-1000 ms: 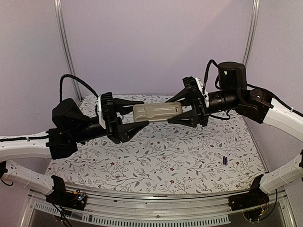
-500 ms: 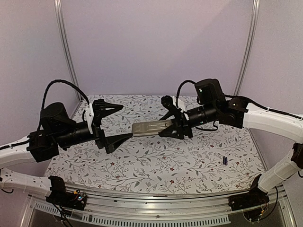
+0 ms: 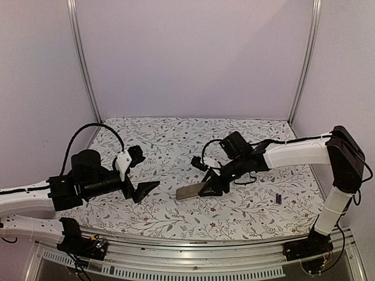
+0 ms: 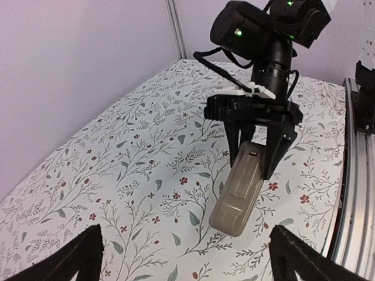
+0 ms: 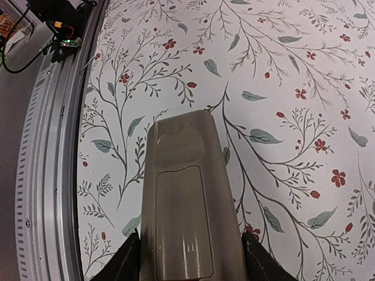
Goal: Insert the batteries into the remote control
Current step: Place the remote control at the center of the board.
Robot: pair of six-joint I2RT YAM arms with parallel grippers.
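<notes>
From the top view, the right gripper (image 3: 212, 185) pinches one end of the slim, tan-backed rectangular plastic remote control (image 3: 193, 191). It sits over the middle of the white, flower-printed worktop (image 3: 176, 137), somewhat toward the near edge. The remote control's long axis slants from the gripper toward the near-left corner, and its free end dips low over the cloth. I cannot tell whether that end touches. My left gripper (image 3: 142, 172) is spread wide and holds nothing, and it is well apart from the remote control on the left side. Two tiny dark cylindrical batteries lie side by side near the right edge.

In the left wrist view, the left gripper (image 4: 187, 260) shows both fingertips far apart. The right gripper (image 4: 256, 167) comes down from above and clamps the remote control (image 4: 239, 199), whose tan back faces up and whose free end points down toward this camera.

In the right wrist view, the right gripper (image 5: 190, 266) squeezes the remote control (image 5: 186, 193) between its black fingers (image 5: 126, 264). A rectangular panel (image 5: 180, 219) is outlined on the tan back. Two tiny marks near the free end are too small to read. The free end points away from the gripper, roughly parallel to the grey metal rail (image 5: 50, 175).
</notes>
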